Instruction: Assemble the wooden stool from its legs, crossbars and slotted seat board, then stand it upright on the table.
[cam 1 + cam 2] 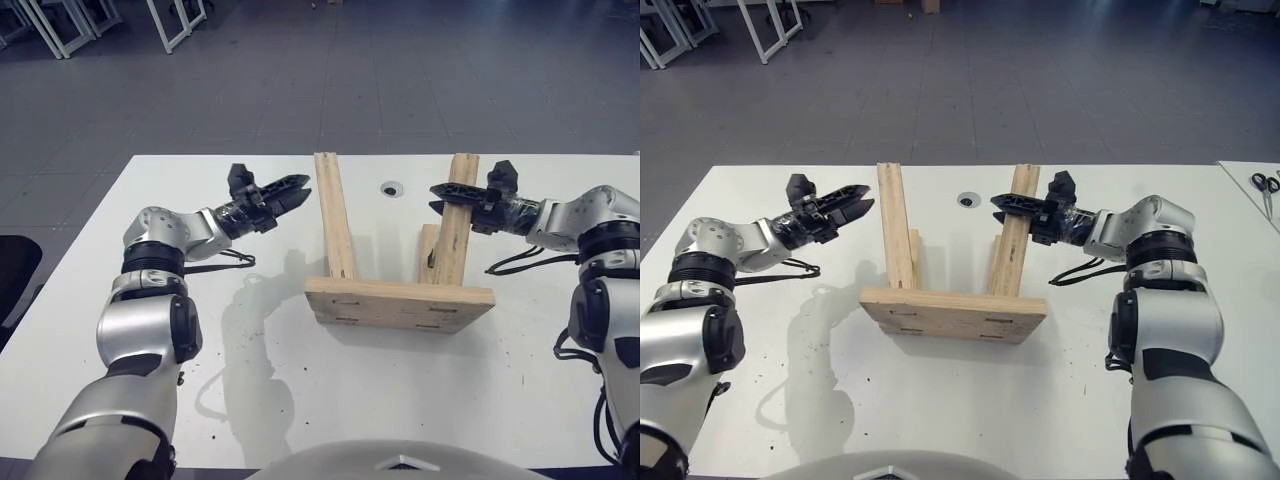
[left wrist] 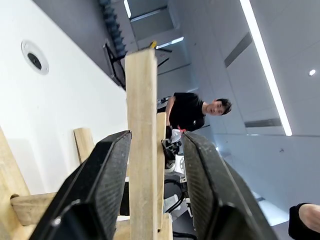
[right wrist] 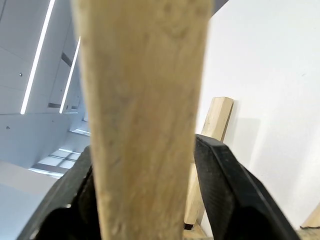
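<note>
Seat board [image 1: 400,303] at 6 o'clock, legs toward 12, the right gripper [image 1: 452,197] clamps the right leg [image 1: 455,250], apparently steadying it, while the left gripper [image 1: 297,190] hangs open at 9 o'clock of the left leg [image 1: 335,220].

Left arm is sitting at about 7 o'clock in the head view. Its elbow is bending so the forearm is pointing off toward 2 o'clock. The left gripper [image 1: 298,192] is hanging out around 11 o'clock with its fingers [image 2: 100,185] spread apart, gripping nothing. Right arm is sitting at 4 o'clock, with the forearm angling in and pointing toward 9 o'clock. The right gripper [image 1: 436,198] is up around 1 o'clock, pinching the stool leg [image 1: 458,240] tight between both fingers, wrist looking level.
</note>
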